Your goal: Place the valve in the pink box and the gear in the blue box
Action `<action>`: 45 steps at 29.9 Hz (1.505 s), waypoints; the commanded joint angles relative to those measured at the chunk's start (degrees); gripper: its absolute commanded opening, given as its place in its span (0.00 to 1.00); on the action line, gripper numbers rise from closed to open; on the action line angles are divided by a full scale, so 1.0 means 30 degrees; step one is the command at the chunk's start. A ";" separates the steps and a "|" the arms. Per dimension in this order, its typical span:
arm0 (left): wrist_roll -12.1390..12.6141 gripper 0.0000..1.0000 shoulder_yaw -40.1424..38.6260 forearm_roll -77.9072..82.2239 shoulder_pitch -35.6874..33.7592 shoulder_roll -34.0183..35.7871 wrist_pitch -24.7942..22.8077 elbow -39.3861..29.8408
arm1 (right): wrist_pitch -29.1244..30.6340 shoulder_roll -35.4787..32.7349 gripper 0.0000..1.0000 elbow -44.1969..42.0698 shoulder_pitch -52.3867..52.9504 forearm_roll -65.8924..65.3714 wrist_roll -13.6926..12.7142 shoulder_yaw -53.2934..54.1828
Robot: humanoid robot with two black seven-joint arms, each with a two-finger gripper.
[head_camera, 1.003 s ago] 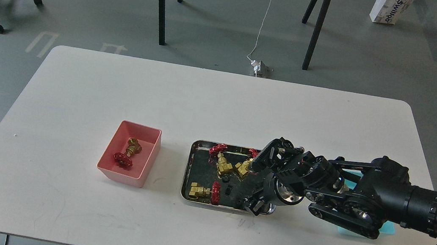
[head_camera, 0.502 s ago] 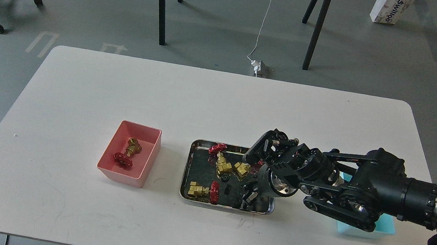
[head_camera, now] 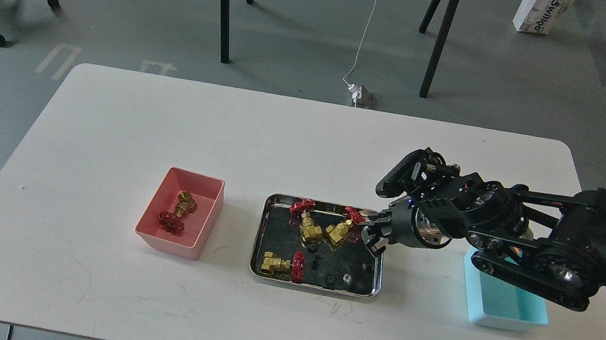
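A steel tray (head_camera: 260, 235) at mid-table holds three brass valves with red handwheels (head_camera: 307, 225) (head_camera: 341, 230) (head_camera: 281, 263) and several tiny black gears (head_camera: 328, 281) (head_camera: 315, 263). The pink box (head_camera: 191, 249) on the left holds one valve (head_camera: 176, 213). The blue box (head_camera: 503, 308) stands on the right, partly under my right arm. My right gripper (head_camera: 375, 238) hovers over the tray's right edge, next to the right-hand valve. Its fingers are dark and small; I cannot tell whether they hold a gear. My left gripper is out of view.
My right arm (head_camera: 535, 244) reaches in from the right above the blue box. A small pale reflection of my right gripper's fingertip shows in the tray near its front right. Bare tabletop lies between the pink box and the tray. Chair and table legs stand on the floor beyond.
My right gripper has risen out of the tray's front right part and moved back and to the right. The blue box is now mostly uncovered. The tray's contents look unmoved.
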 commanded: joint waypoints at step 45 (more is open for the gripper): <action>0.1933 0.82 0.0294 0.0176 -0.0673 -0.1496 0.0226 -0.0324 | -0.8298 -0.1182 0.96 -0.9983 -0.1948 1.7064 -0.2224 1.4786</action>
